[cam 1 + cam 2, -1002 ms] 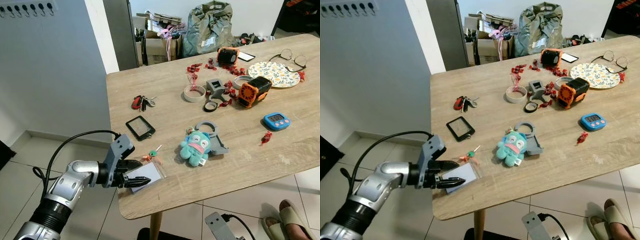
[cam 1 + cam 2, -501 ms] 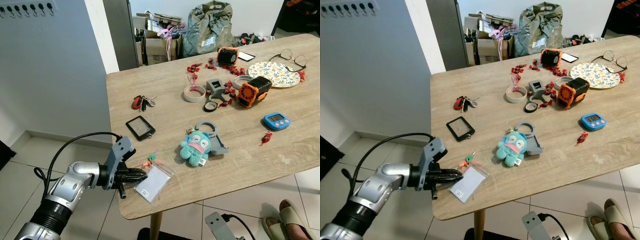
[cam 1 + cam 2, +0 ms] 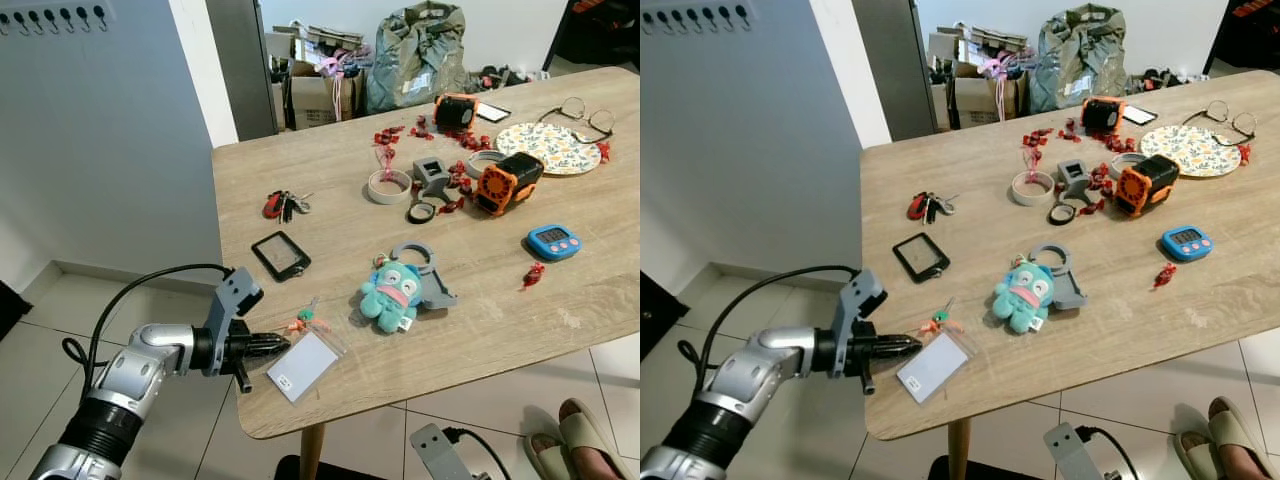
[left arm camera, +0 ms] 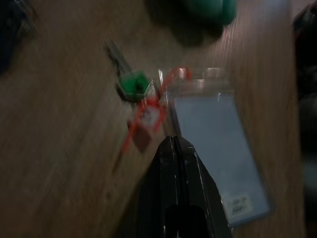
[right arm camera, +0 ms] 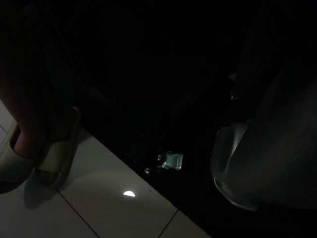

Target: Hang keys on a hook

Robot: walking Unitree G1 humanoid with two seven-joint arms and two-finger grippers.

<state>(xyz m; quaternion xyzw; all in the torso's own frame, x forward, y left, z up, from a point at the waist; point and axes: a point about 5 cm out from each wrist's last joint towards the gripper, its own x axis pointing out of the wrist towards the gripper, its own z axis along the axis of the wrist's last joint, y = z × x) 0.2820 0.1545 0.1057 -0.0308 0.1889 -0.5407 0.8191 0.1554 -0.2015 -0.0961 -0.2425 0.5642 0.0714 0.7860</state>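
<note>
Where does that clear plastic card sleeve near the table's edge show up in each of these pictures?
Left eye view: card sleeve near the table's front-left edge, just beyond the left gripper.
Right eye view: same spot.
Left wrist view: pale rectangle beside the shut fingertips.
Right wrist view: too dark to tell.
Shared landmark: the green-headed key.

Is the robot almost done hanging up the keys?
Not yet, nothing is hung. The left gripper, fingers shut and holding nothing, sits at the table edge by the card holder with its green key. The hooks on the wall hold no keys. Grabbing, carrying and hanging are all left.
</note>
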